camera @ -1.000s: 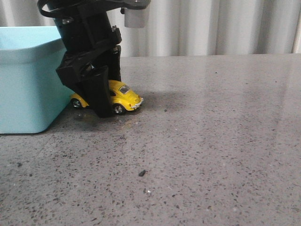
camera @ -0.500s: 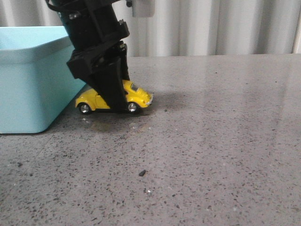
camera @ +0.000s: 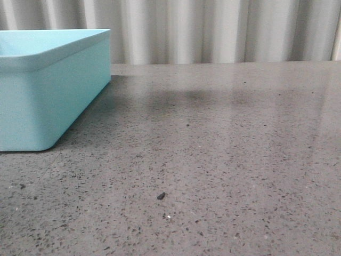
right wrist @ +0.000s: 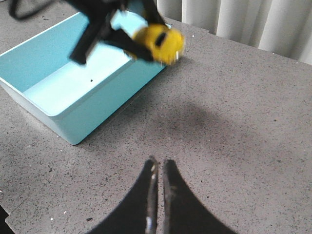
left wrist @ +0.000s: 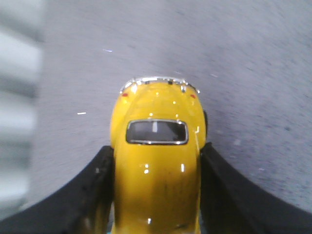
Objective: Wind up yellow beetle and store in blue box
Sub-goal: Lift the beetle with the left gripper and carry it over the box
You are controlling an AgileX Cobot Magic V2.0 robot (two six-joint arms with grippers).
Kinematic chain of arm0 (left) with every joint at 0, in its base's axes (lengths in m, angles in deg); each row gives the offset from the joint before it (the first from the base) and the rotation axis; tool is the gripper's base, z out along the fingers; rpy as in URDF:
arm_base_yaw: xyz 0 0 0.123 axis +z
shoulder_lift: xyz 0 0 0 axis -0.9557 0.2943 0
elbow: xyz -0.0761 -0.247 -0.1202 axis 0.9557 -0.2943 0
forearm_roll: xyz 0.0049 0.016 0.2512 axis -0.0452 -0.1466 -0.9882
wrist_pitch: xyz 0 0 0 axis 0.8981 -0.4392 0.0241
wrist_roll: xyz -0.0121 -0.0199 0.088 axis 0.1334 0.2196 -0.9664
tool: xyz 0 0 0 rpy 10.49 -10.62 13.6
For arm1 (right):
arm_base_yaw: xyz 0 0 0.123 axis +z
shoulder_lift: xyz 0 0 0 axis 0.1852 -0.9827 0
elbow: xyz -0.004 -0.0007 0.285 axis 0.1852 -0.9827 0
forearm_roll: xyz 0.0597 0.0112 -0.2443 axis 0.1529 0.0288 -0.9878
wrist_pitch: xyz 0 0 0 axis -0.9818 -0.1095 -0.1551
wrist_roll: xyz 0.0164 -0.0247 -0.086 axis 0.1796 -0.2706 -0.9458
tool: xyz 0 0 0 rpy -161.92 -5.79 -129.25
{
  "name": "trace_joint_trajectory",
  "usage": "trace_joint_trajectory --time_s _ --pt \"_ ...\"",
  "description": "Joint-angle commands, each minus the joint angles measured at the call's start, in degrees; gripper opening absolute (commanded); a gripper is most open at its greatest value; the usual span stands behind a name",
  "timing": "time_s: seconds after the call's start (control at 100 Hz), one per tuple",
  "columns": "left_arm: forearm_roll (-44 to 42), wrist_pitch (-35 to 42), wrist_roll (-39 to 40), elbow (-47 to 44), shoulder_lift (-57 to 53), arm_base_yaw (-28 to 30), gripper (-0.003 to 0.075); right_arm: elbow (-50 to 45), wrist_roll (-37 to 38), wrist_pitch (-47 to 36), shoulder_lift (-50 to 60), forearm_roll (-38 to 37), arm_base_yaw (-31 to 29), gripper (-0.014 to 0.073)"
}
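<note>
Blue box [camera: 48, 96] stands at the table's [camera: 224, 160] left edge, interior apparently empty | left gripper [left wrist: 155, 195] clamps the yellow beetle [left wrist: 156, 161] by its flanks, lifted clear of the tabletop, blurred, near the box | right gripper [right wrist: 158, 168] hangs apart above bare stone, fingers pressed together.

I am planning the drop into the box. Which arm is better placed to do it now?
Left. The left gripper already holds the yellow beetle raised near the blue box. The right gripper is shut, empty and apart from the box.
</note>
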Motion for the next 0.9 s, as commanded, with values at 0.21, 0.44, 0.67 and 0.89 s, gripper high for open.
trace_joint_trajectory --time_s 0.21,0.44,0.67,0.89 --pt "-5.3 -2.7 16.1 4.0 -5.4 11.4 -0.0021 1.2 -0.5 -4.1 0.5 0.7 0.2 -0.005" --pt "-5.3 -5.8 30.8 3.9 -5.2 21.8 -0.0021 1.2 -0.5 -3.9 0.5 0.7 0.2 -0.005" --pt "-4.2 -8.8 42.0 -3.0 -3.3 25.3 -0.0021 1.2 -0.5 -4.2 0.5 0.7 0.2 -0.005" --pt "-4.3 -8.8 42.3 -14.0 -0.7 25.3 -0.0021 1.2 -0.5 -4.1 0.5 0.7 0.2 -0.005"
